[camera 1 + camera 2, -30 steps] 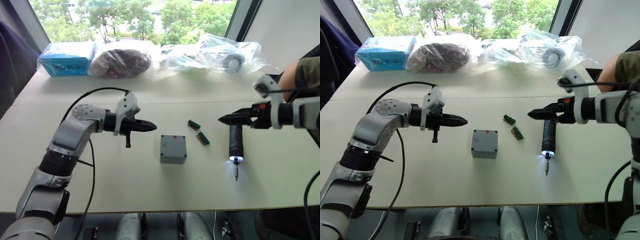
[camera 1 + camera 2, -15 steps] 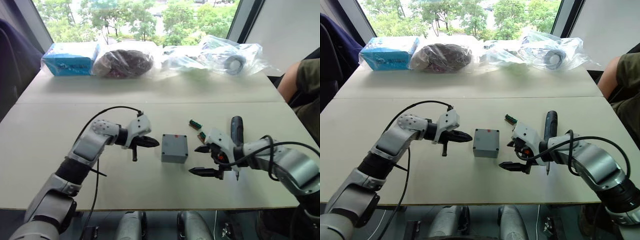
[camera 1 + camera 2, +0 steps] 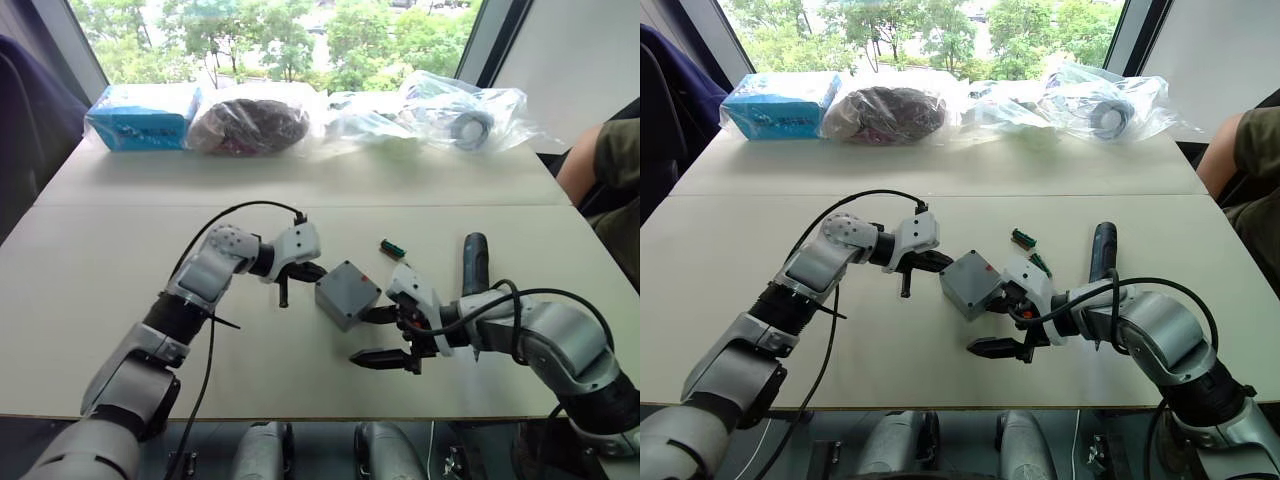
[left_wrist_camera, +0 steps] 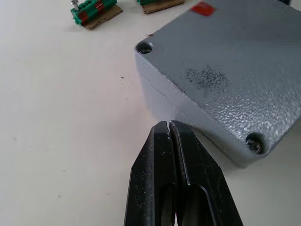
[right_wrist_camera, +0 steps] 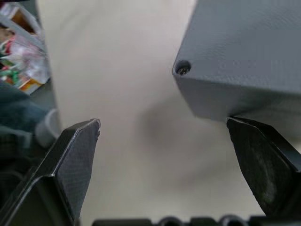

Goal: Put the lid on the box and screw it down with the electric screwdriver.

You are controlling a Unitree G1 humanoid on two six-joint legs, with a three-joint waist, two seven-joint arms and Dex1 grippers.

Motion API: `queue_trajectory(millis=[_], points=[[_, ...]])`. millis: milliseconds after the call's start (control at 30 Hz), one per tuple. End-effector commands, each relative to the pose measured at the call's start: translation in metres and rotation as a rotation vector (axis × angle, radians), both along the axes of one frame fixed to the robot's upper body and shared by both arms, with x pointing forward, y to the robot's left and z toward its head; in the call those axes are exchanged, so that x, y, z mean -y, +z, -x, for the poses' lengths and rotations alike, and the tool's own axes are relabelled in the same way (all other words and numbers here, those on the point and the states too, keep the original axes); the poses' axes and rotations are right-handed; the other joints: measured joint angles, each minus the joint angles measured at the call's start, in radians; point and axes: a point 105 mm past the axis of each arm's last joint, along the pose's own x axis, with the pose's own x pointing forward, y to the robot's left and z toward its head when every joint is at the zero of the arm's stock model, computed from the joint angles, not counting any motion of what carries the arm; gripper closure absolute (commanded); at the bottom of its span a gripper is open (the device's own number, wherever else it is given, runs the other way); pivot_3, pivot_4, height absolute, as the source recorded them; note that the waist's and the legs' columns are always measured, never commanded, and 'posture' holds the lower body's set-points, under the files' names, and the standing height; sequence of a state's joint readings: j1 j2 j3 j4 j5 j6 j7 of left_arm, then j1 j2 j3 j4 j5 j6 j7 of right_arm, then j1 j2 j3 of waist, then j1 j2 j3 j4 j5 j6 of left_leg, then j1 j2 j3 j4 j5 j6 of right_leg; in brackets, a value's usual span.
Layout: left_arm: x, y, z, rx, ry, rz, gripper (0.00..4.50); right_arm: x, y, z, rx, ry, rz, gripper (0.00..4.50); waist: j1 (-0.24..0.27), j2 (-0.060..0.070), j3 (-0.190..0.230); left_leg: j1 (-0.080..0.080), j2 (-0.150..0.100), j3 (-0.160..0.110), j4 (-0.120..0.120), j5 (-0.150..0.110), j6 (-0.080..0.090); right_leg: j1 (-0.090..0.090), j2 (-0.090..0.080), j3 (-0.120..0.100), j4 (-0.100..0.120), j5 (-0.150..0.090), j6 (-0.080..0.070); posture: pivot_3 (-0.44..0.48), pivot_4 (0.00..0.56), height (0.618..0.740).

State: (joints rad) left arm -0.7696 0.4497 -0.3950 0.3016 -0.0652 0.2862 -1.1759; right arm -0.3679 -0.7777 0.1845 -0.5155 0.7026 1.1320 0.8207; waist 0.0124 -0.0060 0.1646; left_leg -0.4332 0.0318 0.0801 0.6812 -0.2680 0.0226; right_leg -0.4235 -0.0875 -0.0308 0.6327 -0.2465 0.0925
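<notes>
here, the grey box [image 3: 347, 293] sits on the table [image 3: 110, 260] between a left gripper [image 4: 170, 136] pressed closed at its edge and a right gripper [image 3: 382, 336] spread wide beside it.

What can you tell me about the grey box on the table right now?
The box is a small square grey enclosure with a pebbled, cast-looking surface, a red mark near the middle of one edge and recessed screw holes at its corners. Its lid is on. It sits turned diagonally on the table between the shut left gripper and the open right gripper.
</notes>
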Motion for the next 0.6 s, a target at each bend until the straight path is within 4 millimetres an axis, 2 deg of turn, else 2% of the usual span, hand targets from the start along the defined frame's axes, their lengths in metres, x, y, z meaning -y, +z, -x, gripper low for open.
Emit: queue_trajectory(millis=[33, 167, 300, 400, 600], points=[[-0.005, 0.012, -0.002, 0.054, -0.017, -0.005, 4.5, 0.011, 0.024, -0.01, 0.13, -0.031, 0.014, 0.02, 0.0, 0.0, 0.0, 0.0, 0.0, 0.0, 0.0, 0.0, 0.0, 0.0, 0.0, 0.0, 0.0, 0.0, 0.0, 0.0, 0.15, 0.74], [-0.026, 0.008, 0.007, 0.036, -0.007, -0.054, 4.5, 0.034, 0.027, -0.026, 0.216, -0.081, 0.107, 0.02, -0.003, 0.0, 0.0, 0.0, 0.0, 0.0, 0.0, 0.0, 0.0, 0.0, 0.0, 0.0, 0.0, 0.0, 0.0, 0.0, 0.15, 0.74], [-0.032, 0.003, 0.025, -0.017, -0.035, -0.07, 4.5, 0.043, 0.023, -0.037, 0.264, -0.082, 0.161, 0.02, -0.003, 0.0, 0.0, 0.0, 0.0, 0.0, 0.0, 0.0, 0.0, -0.001, 0.0, 0.0, 0.001, 0.0, 0.0, 0.0, 0.15, 0.74], [-0.027, 0.0, 0.034, -0.042, -0.045, -0.053, 4.5, 0.042, 0.017, -0.043, 0.284, -0.062, 0.181, 0.02, 0.001, 0.0, 0.0, 0.0, 0.0, 0.0, 0.0, 0.0, 0.0, -0.001, 0.0, 0.0, 0.001, 0.0, 0.0, 0.0, 0.15, 0.74], [-0.012, -0.002, 0.029, -0.024, -0.013, -0.015, 4.5, 0.025, 0.013, -0.037, 0.251, 0.02, 0.133, 0.02, 0.0, 0.0, 0.0, 0.0, 0.0, 0.0, 0.002, 0.0, 0.0, 0.0, 0.0, 0.0, 0.001, 0.0, 0.0, 0.0, 0.15, 0.74]])
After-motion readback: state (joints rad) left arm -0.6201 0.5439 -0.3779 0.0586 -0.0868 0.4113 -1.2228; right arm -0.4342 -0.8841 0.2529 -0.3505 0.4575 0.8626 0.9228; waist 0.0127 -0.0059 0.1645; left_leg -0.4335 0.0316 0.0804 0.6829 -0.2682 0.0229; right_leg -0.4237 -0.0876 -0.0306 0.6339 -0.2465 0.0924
